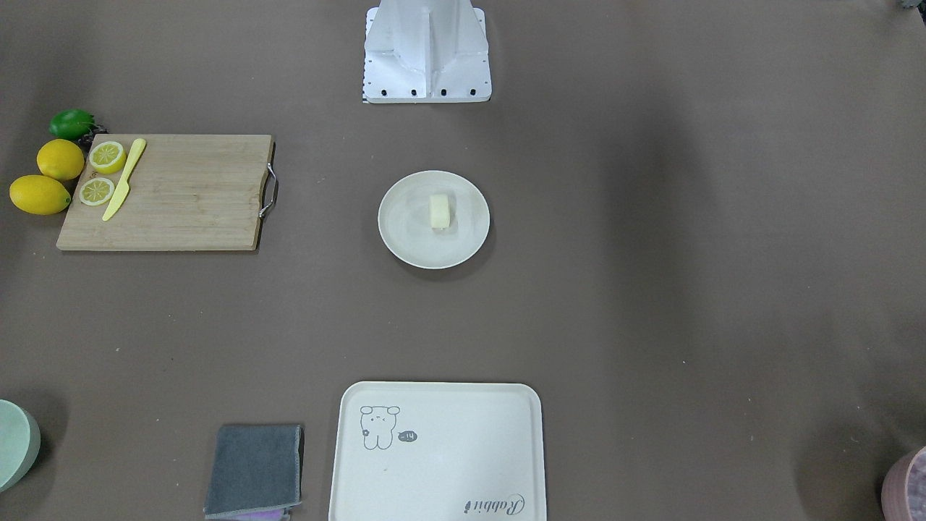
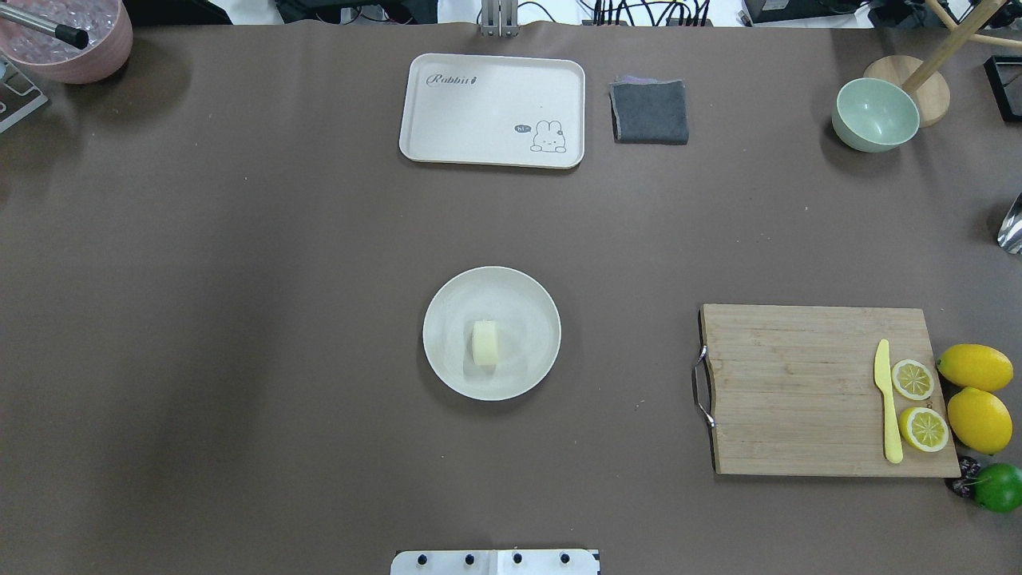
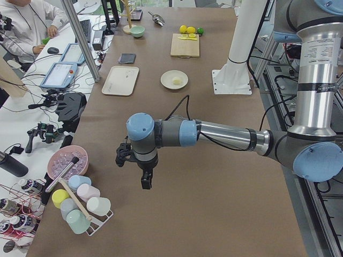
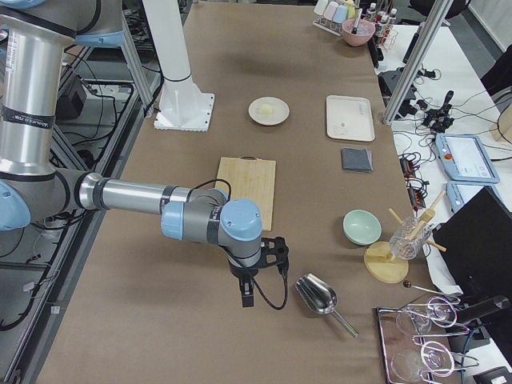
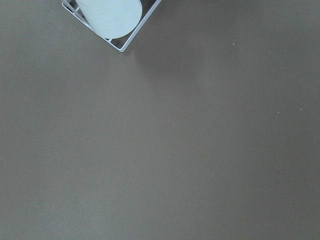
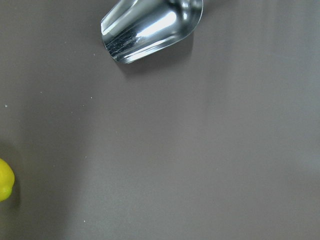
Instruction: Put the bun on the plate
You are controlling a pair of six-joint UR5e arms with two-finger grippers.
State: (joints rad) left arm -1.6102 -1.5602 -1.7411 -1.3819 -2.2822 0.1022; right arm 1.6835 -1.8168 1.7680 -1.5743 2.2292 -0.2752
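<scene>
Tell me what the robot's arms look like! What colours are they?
Both the left arm and the right arm are shiny silver tubes joined by grey joints with round light-blue caps. The upright tubes carry small dark lettering. A thin black cable loops along each forearm to a small black gripper: the left gripper, the right gripper.

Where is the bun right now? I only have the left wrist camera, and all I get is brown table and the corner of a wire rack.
Observer: The bun lies on the plate, roughly at its centre.
Operator: Is the left gripper anywhere near it?
Observer: No. The left gripper hangs far from the plate, beside a rack of pastel cups.
Operator: And the right one?
Observer: The right gripper hangs at the opposite end, next to a metal scoop.
</scene>
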